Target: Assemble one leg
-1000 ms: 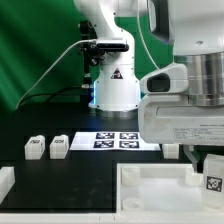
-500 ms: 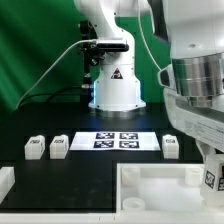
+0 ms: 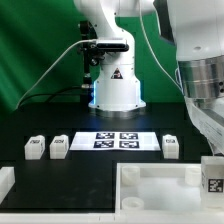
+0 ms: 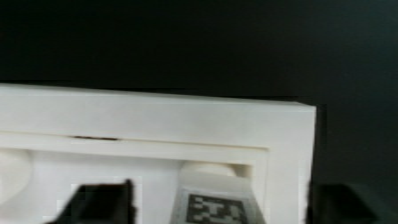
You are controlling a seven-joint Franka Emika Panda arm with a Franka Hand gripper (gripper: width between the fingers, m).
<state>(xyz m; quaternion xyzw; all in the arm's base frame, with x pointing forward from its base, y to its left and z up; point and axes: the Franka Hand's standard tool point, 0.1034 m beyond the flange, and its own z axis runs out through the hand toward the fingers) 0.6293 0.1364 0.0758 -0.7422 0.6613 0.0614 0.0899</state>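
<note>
Okay, quick pass. I saw the Panda arm [image 3: 200, 90] filling the exterior view's right side, reaching down over the near corner of the raised-rim tray piece [image 3: 150, 174]. The leg [image 3: 213, 183] stood upright right under the arm, at the tray piece's corner on the exterior view's right, with its tag facing the camera. Its right side was cut off by the frame.

In the wrist view the gripper [image 4: 222, 203] straddled the leg [image 4: 217, 207], with one dark finger [image 4: 102, 205] on each side and the tag showing between them. The tray piece's rim [image 4: 160, 120] and corner lay just beyond. That picture was blurred and cropped low, so I could not tell whether the fingers were pinching the leg or standing just off it.

Three more legs lay on the black table [image 3: 85, 165]:
- The first spare leg [image 3: 33, 148] and second spare leg [image 3: 58, 146] sat side by side toward the exterior view's left.
- The third spare leg [image 3: 170, 146] sat just beside the marker board [image 3: 120, 140], on the exterior view's right of it.

The marker board lay flat between the second and third spare legs, in front of the arm's base [image 3: 115, 88]. A further white part [image 3: 5, 182] sat at the exterior view's left edge, mostly cut off.
</note>
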